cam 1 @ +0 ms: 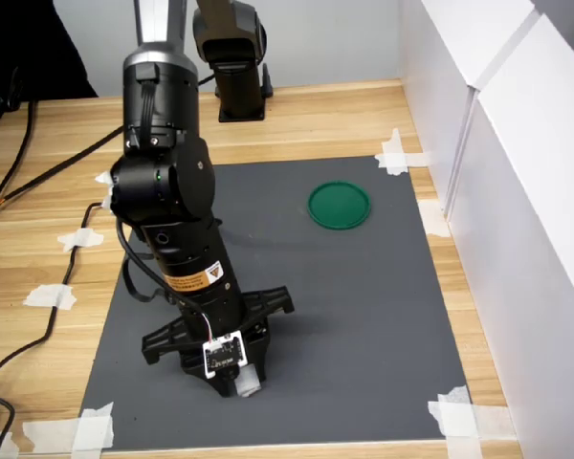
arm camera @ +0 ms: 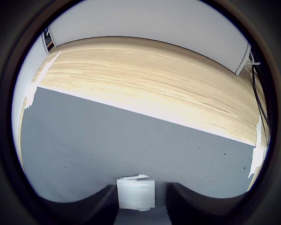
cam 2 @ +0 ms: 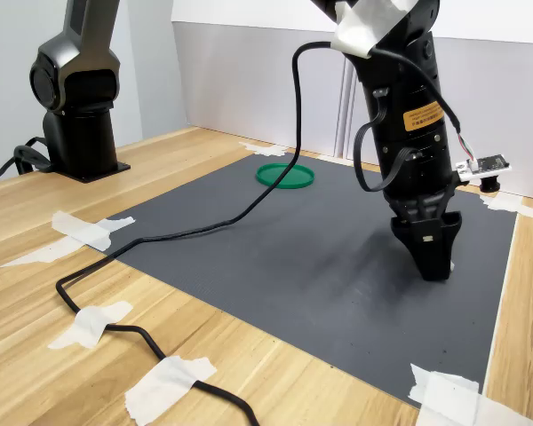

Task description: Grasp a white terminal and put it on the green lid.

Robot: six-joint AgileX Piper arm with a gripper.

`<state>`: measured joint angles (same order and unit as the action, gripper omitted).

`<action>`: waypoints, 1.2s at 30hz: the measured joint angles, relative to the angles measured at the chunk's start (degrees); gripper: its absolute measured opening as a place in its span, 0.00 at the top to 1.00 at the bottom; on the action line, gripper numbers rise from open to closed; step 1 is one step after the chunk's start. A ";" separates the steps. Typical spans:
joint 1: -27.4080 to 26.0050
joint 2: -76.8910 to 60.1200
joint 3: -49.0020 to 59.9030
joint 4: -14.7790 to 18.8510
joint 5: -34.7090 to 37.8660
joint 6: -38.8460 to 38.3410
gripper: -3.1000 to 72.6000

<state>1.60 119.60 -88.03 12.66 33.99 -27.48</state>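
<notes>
Black arm plunges steeply, claw (arm camera: 136, 199) down on the grey mat (cam 1: 364, 316), fingers open around the terminal (arm camera: 136, 194); lid (cam 1: 340, 206) sits well apart.

Matt grey mat (cam 1: 364, 316) w/ fine-grained texture is seen; table (cam 1: 325, 115) is pale wood, smooth; green lid (cam 1: 340, 206) looks plastic, slight sheen; arm casing (cam 1: 163, 186) glossy black.

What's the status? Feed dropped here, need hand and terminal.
Hand down at mat, straddling white terminal; not closed. Green lid empty, far off. Path clear.
</notes>
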 joint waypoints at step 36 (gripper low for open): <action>-0.06 -7.25 0.32 -0.05 5.70 2.81 0.60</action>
<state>1.54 112.35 -87.70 12.61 39.69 -24.67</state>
